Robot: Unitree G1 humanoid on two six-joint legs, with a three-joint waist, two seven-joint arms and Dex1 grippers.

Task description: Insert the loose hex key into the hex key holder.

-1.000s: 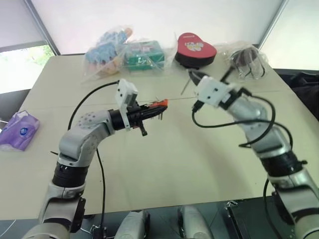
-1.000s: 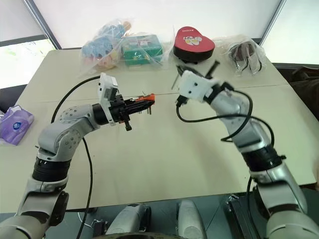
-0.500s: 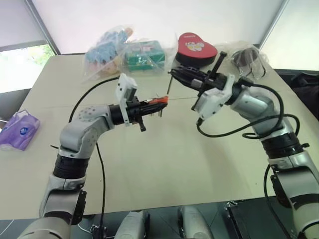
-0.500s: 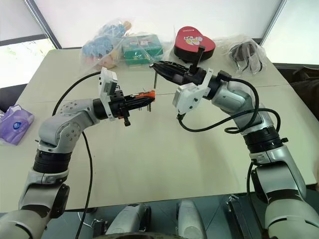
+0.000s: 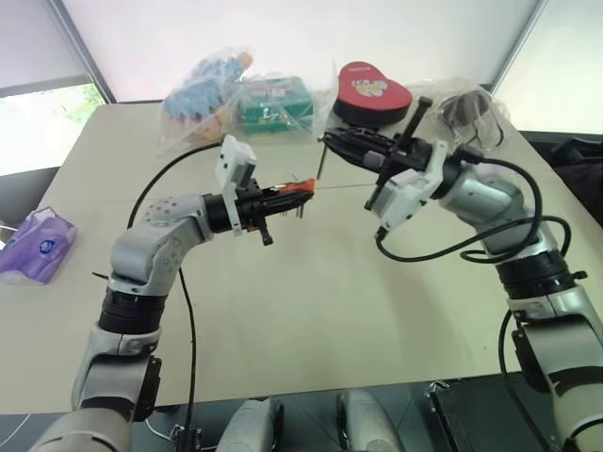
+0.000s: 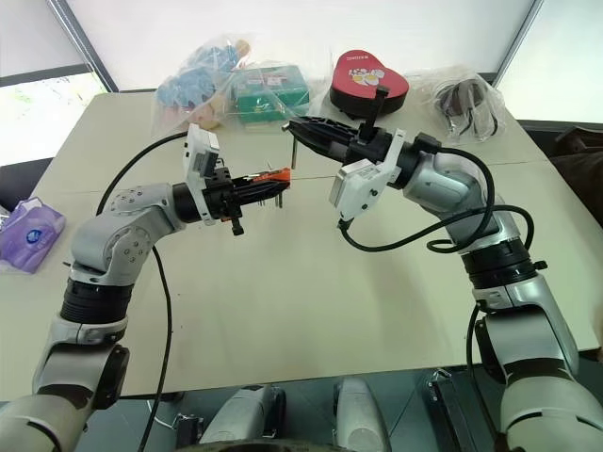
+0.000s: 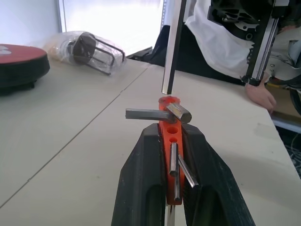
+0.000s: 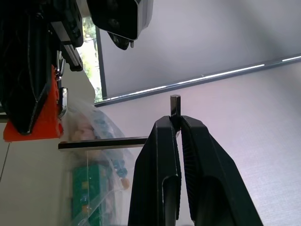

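A: Left tool [image 7: 171, 155]?
B: Clamping together on the holder [image 7: 168, 136], orange block sitting between the two black fingers, over the worktop [image 5: 311, 282]. Several dark keys are sticking out of it, one crosswise near the tip.

A: Right tool [image 8: 178, 123]?
B: Pinching tight on the loose key [image 8: 106, 142], gripping its short leg; the long leg is pointing down toward the holder.

A: Where's the key relative to the holder?
B: In the left wrist view its long leg [image 7: 173, 47] is hanging straight down, the end sitting just above the holder's top hole. Can't tell whether it's touching the rim. In the head view the two tools are facing each other mid-worktop, tips near.

A: Any writing?
B: Red heart box [image 5: 369, 92] at the back is carrying a small line of print, too small to read. Green box [image 5: 271, 102] in a clear bag beside it, label unreadable. Purple tissue pack [image 5: 35, 243] at the left edge is showing a round blue logo, not legible.
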